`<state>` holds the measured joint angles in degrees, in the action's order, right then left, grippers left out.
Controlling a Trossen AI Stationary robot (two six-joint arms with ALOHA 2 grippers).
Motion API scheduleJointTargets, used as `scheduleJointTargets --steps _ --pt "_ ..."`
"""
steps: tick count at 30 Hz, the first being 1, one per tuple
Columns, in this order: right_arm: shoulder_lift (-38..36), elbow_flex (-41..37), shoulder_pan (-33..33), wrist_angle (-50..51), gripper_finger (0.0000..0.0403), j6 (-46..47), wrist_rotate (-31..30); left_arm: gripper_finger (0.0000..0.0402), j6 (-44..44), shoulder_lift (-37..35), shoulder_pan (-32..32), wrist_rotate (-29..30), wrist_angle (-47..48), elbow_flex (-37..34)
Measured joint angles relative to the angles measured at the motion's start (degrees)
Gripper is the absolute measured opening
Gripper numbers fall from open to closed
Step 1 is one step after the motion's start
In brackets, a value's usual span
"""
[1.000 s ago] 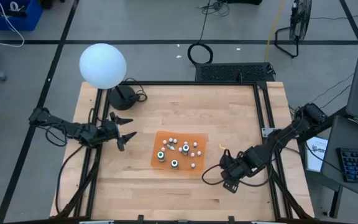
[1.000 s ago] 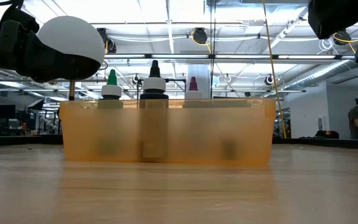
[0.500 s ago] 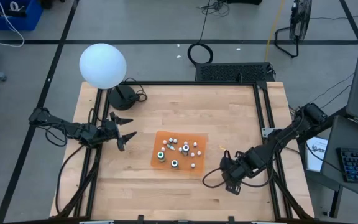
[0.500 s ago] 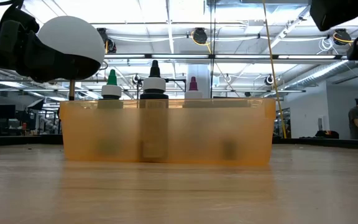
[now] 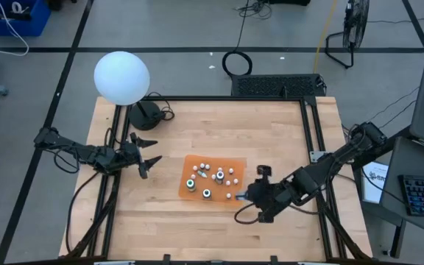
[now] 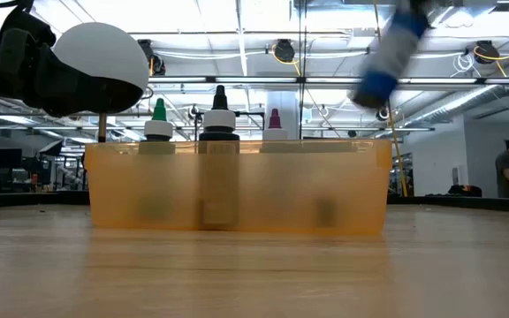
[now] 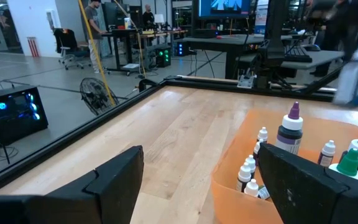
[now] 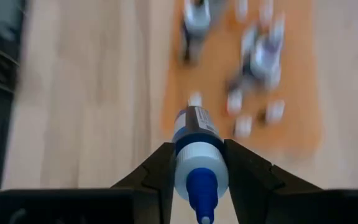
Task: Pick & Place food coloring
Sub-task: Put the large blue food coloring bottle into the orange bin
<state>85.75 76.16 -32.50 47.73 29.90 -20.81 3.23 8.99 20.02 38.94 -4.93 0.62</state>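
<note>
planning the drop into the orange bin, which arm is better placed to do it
Right. The right gripper is shut on a blue-tipped bottle and hangs at the orange bin's right edge. The left gripper is open, empty and off to the bin's left.

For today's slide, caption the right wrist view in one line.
Right gripper clamps a blue-tipped bottle above the orange tray of small bottles.

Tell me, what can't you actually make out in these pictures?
- Low view: the orange bin has a cloudy wall that hides the bodies of the bottles; only tops show.
- Low view: the blue-capped bottle in the right gripper is smeared by motion.
- Right wrist view: bin contents blurred; label unreadable.
- High view: small bottles too tiny to count surely.
</note>
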Motion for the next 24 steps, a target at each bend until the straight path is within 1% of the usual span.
scheduleJointTargets --steps 3,7,9,14,16,18,21,24 --pt "1.32 5.65 1.44 -1.43 0.0105 -8.08 -0.41 0.0310 0.01 -0.01 0.00 0.00 0.00 0.00" --pt "6.03 14.81 4.49 0.78 0.0105 -16.36 0.72 0.0310 0.00 -0.01 0.00 0.00 0.00 0.00" --pt "9.56 20.70 6.33 4.97 0.0105 -19.32 2.61 0.0310 0.00 -0.01 -0.01 0.00 0.00 0.01" --pt "20.59 37.47 11.05 20.47 0.0105 -23.97 5.18 0.0310 0.01 -0.01 0.00 0.00 0.00 0.02" --pt "23.98 42.11 12.73 23.57 0.0105 -25.28 6.36 0.0310 0.00 -0.01 0.01 0.00 0.00 0.02" --pt "26.01 43.57 14.08 23.73 0.0105 -27.09 8.21 0.0310 0.02 -0.02 -0.01 0.00 0.00 0.02" --pt "28.08 43.26 15.88 23.32 0.0105 -29.02 12.11 0.0310 0.00 0.00 0.01 0.00 0.00 0.02" --pt "29.74 42.13 17.27 22.74 0.0105 -29.74 13.22 0.0310 0.00 -0.02 0.01 0.00 0.00 0.02"
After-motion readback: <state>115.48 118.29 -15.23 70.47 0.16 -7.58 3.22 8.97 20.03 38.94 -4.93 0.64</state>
